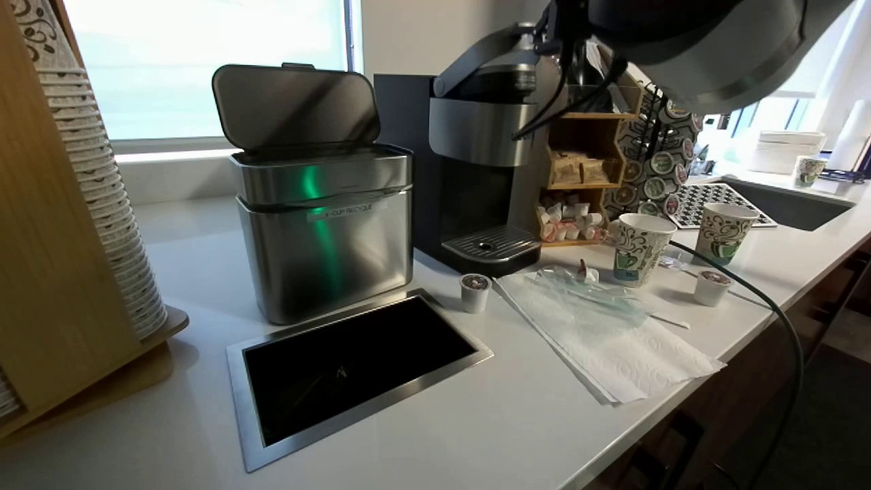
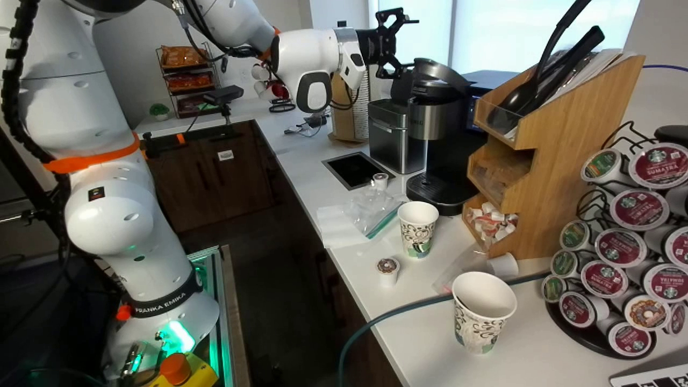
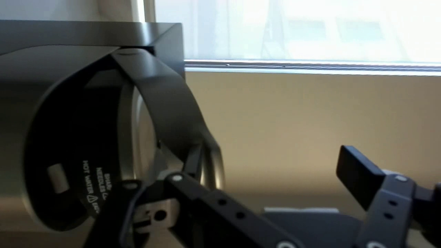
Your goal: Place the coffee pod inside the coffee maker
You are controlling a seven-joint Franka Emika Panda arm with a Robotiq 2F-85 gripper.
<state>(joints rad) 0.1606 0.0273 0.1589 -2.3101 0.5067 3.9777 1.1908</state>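
Observation:
Two small white coffee pods with brown printed tops stand on the counter. One pod [image 1: 475, 292] [image 2: 380, 181] is close to the coffee maker, and another pod [image 1: 712, 288] [image 2: 387, 271] is by the paper cups. The dark grey and steel coffee maker [image 1: 480, 129] [image 2: 436, 121] has its lid raised in both exterior views. The wrist view shows its lid handle [image 3: 168, 96] and the warning text under the lid. My gripper [image 2: 414, 44] [image 3: 277, 168] is open and empty beside the raised lid. One fingertip overlaps the handle in the wrist view; I cannot tell whether they touch.
A steel bin [image 1: 333, 245] with its lid up stands beside the coffee maker, behind a framed counter opening [image 1: 360, 367]. A paper towel [image 1: 612, 354], a plastic bag [image 2: 371, 207], patterned cups [image 1: 641, 248], a wooden organizer [image 2: 575, 161] and a pod rack [image 2: 623, 252] are also on the counter.

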